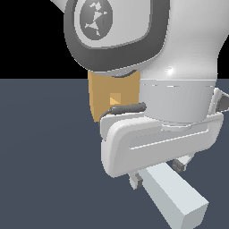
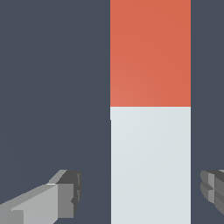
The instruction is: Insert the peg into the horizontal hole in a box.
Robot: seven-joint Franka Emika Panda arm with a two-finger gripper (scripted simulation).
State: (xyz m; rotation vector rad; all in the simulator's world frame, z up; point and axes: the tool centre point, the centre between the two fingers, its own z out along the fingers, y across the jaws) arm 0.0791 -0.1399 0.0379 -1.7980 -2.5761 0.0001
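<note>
1. Gripper stood spread, fingers either side of the peg, not touching.
2. Peg lay flat mid-worktop; box with hole sat nearer the far edge.
3. Advice: centre over the pale section before closing.

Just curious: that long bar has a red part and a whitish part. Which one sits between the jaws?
The whitish part of the peg: the fingers flank it with gaps, while the red end lies beyond them.
</note>
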